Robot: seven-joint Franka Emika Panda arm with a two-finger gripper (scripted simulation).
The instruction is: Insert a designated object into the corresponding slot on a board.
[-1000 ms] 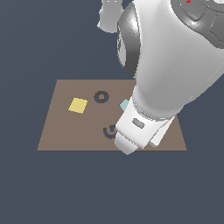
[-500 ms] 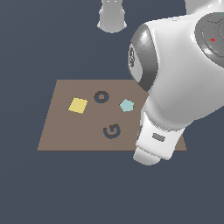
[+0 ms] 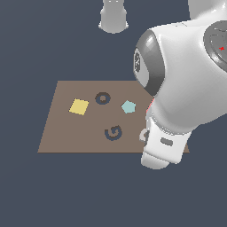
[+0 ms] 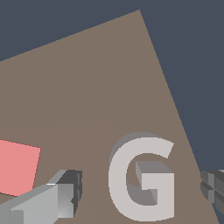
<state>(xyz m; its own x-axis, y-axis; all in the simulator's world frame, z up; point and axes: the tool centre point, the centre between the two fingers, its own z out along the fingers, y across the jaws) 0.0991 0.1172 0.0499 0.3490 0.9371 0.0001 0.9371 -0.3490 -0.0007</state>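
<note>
The pale grey G-shaped block (image 4: pixel 142 177) lies flat on the brown board (image 4: pixel 87 78), near the board's edge. My gripper (image 4: pixel 142 194) is open, its two fingers standing on either side of the block without touching it; one fingertip (image 4: pixel 68 192) and the other fingertip (image 4: pixel 212 186) show in the wrist view. In the exterior view the arm hides almost all of the block (image 3: pixel 144 134) and the gripper's fingers. The dark navy G-shaped slot (image 3: pixel 113 132) sits on the board (image 3: pixel 62 133), toward the exterior view's left of the arm.
On the board lie a yellow square (image 3: pixel 79 107), a dark ring mark (image 3: pixel 103 98) and a pale teal pentagon (image 3: pixel 128 107). A pink square (image 4: pixel 17 166) lies beside the gripper. The arm's white base (image 3: pixel 114 17) stands behind the board.
The arm has swung toward the exterior view's right and nearer the board's front corner, uncovering the G slot and the teal pentagon.
</note>
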